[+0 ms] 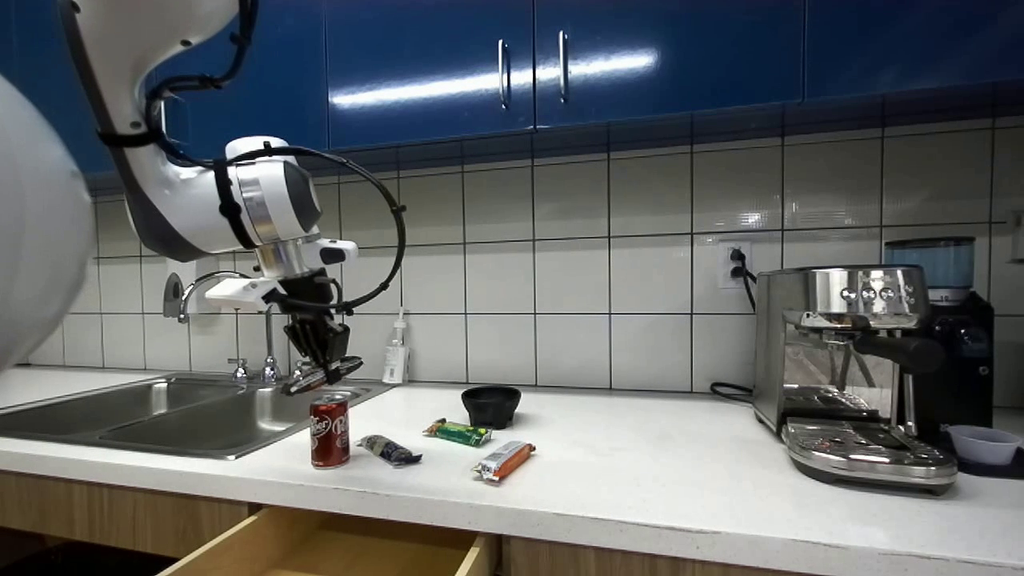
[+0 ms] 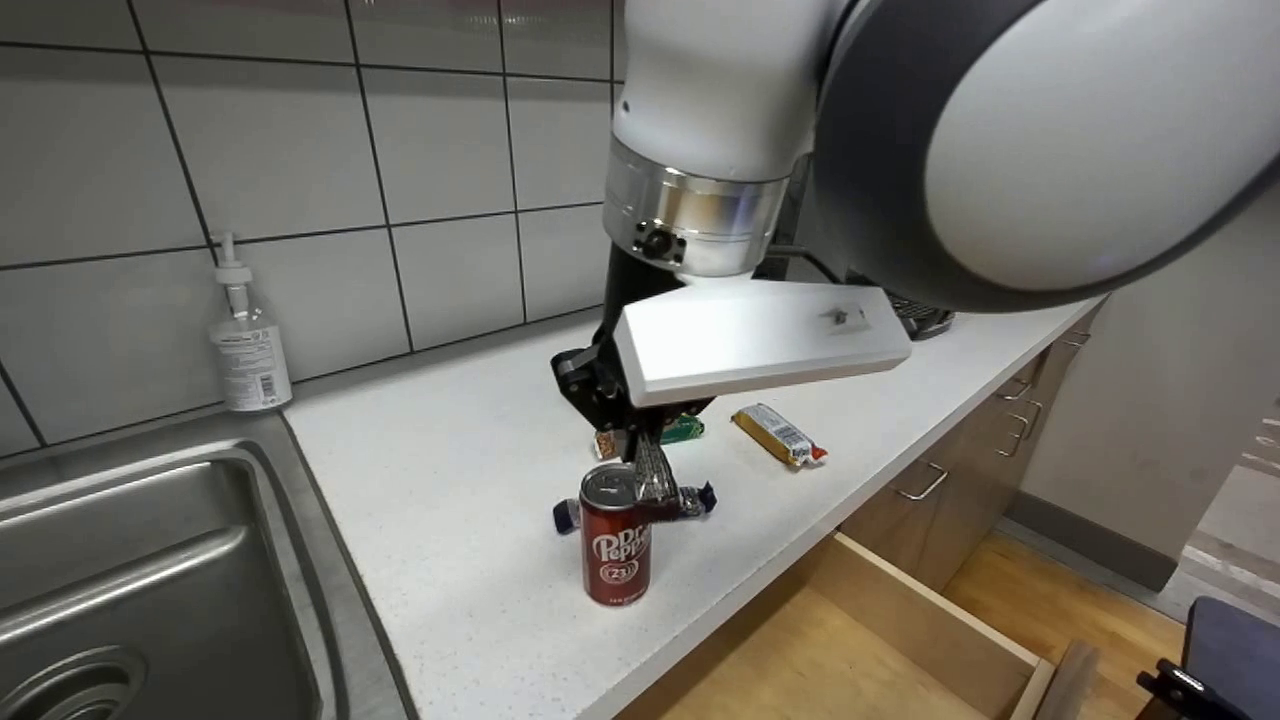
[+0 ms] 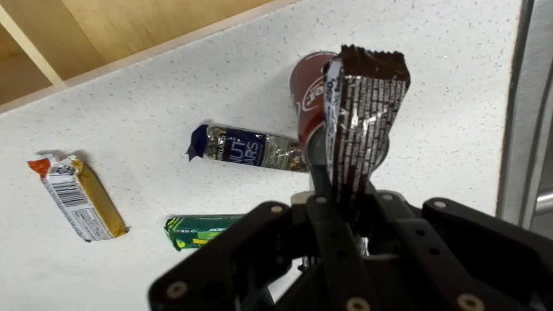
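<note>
My gripper (image 1: pixel 330 370) is shut on a dark brown wrapped bar (image 3: pixel 365 116), held by its middle above the counter. The bar also shows in both exterior views (image 1: pixel 308 382) (image 2: pixel 654 475). A red Dr Pepper can (image 1: pixel 330 432) (image 2: pixel 616 555) stands upright just below it; in the wrist view the bar hides part of the can (image 3: pixel 309 86). I cannot tell whether they touch. A nut bar with navy ends (image 3: pixel 244 147) (image 1: pixel 390 450) lies by the can. A green bar (image 1: pixel 460 434) (image 3: pixel 198 229) and an orange and white bar (image 1: pixel 504 462) (image 2: pixel 778 434) lie farther off.
A black bowl (image 1: pixel 490 406) stands behind the bars. A steel sink (image 1: pixel 216 456) (image 2: pixel 300 560) adjoins the counter, with a pump bottle (image 1: pixel 396 352) (image 2: pixel 252 350) behind. An open wooden drawer (image 1: pixel 352 552) (image 2: pixel 930 610) juts out below the front edge. An espresso machine (image 1: pixel 848 368) stands at the far end.
</note>
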`<action>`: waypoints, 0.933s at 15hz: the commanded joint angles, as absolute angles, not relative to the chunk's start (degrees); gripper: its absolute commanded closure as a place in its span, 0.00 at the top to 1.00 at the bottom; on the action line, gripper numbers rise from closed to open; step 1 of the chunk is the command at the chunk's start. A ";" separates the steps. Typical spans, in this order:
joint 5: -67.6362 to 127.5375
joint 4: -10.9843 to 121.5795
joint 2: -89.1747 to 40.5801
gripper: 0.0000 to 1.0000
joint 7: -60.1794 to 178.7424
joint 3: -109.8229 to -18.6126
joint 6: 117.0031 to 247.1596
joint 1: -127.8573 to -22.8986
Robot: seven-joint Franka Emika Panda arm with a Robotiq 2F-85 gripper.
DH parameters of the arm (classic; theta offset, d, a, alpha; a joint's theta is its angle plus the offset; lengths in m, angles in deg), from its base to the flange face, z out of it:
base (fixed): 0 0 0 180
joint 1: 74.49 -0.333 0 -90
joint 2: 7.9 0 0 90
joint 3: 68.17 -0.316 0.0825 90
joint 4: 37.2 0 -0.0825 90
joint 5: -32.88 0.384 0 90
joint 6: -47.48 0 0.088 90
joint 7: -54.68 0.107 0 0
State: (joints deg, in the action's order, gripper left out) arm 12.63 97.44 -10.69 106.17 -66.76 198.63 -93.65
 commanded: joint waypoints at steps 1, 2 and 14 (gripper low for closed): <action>12.24 102.46 -5.42 0.04 107.71 -69.95 197.71 -89.21; 12.61 103.24 -4.84 0.04 107.54 -70.41 197.49 -88.33; 18.72 107.06 -7.18 0.04 106.82 -72.17 191.29 -83.51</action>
